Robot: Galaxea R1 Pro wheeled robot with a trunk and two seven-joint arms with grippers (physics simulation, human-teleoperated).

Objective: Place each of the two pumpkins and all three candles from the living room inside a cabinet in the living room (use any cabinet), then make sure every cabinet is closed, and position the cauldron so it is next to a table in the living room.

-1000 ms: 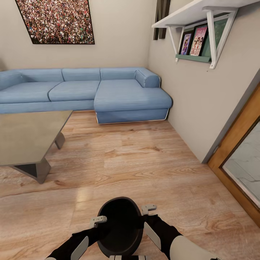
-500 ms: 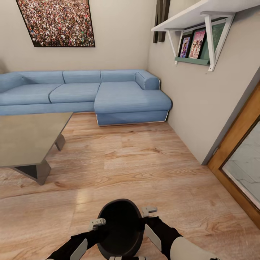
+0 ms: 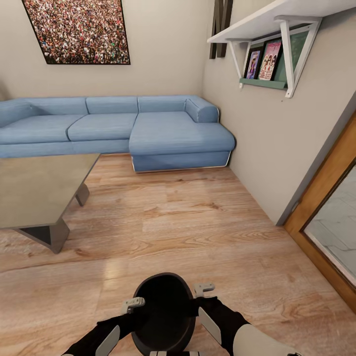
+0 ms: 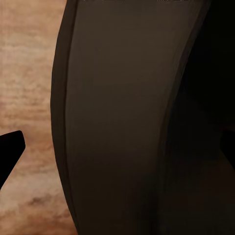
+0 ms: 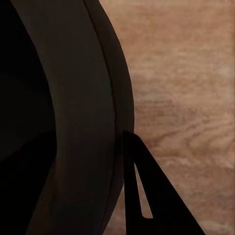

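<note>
The black cauldron (image 3: 164, 311) hangs low in front of me over the wood floor, mouth up, between my grippers. My left gripper (image 3: 134, 303) is open around its left rim and my right gripper (image 3: 203, 288) is on its right rim. In the left wrist view the cauldron wall (image 4: 117, 122) stands between the dark fingers (image 4: 10, 152). The right wrist view has the cauldron wall (image 5: 73, 122) pressed against one finger (image 5: 147, 196). The grey table (image 3: 34, 193) stands at the left, about a metre ahead of the cauldron. Pumpkins, candles and cabinet are out of view.
A blue corner sofa (image 3: 118, 126) runs along the far wall beneath a framed crowd picture (image 3: 76, 29). A white wall shelf with books (image 3: 269, 44) hangs on the right wall. A wooden door frame (image 3: 326, 193) is at the right. Wood floor (image 3: 188, 222) stretches between table and wall.
The camera view shifted slightly, so the room sits a little lower in the picture. The cauldron stays between both grippers in the same pose.
</note>
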